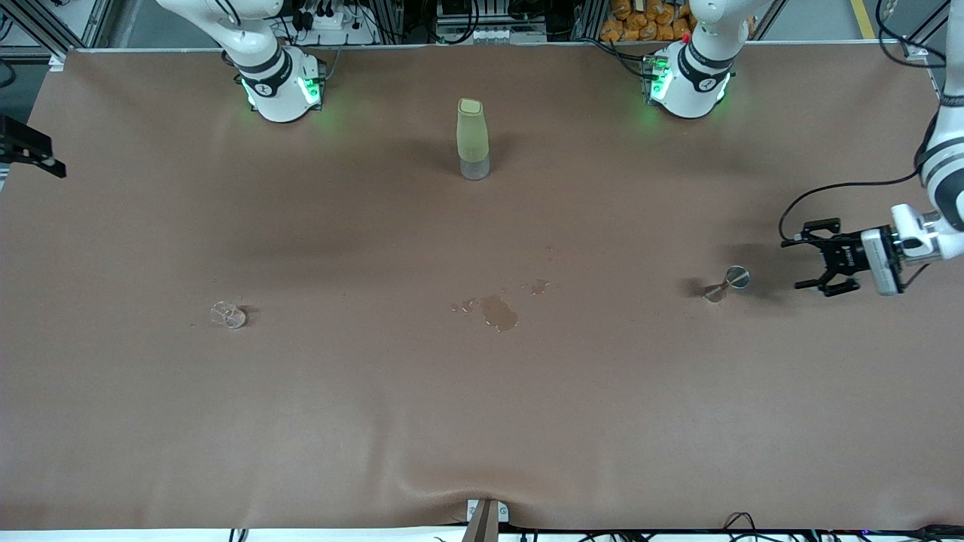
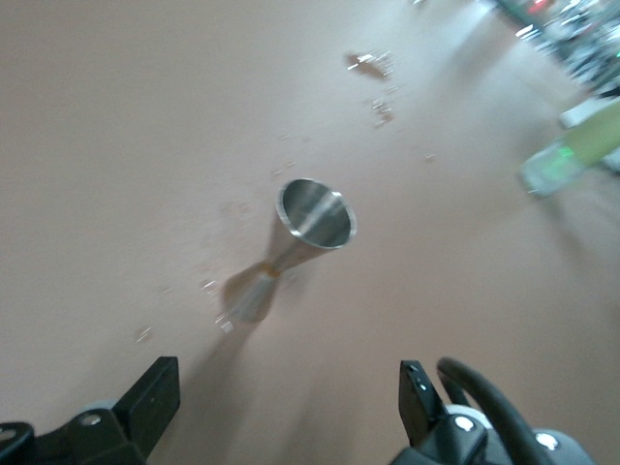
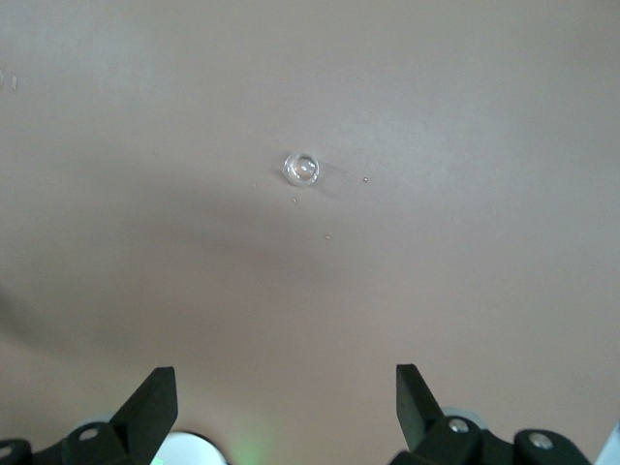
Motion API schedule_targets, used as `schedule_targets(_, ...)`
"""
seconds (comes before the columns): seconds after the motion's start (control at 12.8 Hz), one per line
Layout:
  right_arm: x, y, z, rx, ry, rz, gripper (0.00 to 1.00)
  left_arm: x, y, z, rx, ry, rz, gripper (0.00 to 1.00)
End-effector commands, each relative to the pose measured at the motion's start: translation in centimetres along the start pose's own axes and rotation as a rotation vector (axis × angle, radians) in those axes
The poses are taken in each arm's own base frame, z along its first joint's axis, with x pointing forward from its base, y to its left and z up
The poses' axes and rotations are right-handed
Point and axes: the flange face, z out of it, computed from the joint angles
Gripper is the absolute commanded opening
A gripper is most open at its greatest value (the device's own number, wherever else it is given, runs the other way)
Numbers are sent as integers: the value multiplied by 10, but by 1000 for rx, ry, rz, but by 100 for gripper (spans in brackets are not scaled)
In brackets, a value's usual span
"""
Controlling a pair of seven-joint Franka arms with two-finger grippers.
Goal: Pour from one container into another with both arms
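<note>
A metal hourglass-shaped jigger (image 1: 727, 284) (image 2: 312, 218) rests on the brown table toward the left arm's end. My left gripper (image 1: 809, 256) (image 2: 291, 378) hovers low beside it, open and empty, with the jigger's mouth in line with the gap. A small clear glass (image 1: 228, 315) (image 3: 302, 169) sits toward the right arm's end. My right gripper (image 3: 286, 378) hangs high over that part of the table, open and empty, with the glass far below it. A tall green bottle with a clear base (image 1: 473, 139) stands upright between the two arm bases.
A wet spill (image 1: 498, 312) with a few droplets marks the middle of the table cover. A black part (image 1: 30, 153) juts in at the table's edge at the right arm's end. The cover bulges near its front edge (image 1: 482, 489).
</note>
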Motion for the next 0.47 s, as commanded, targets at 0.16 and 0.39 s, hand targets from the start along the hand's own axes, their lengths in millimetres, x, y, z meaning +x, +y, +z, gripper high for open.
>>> schedule_targets(0.16,-18,26,11,7,-22,-548,100,-17,-51,25,-94,125,293,100)
schedule_targets(0.39,-31,51,20,20,-22,-829,100,-30,-61,54,-70,237,447,100)
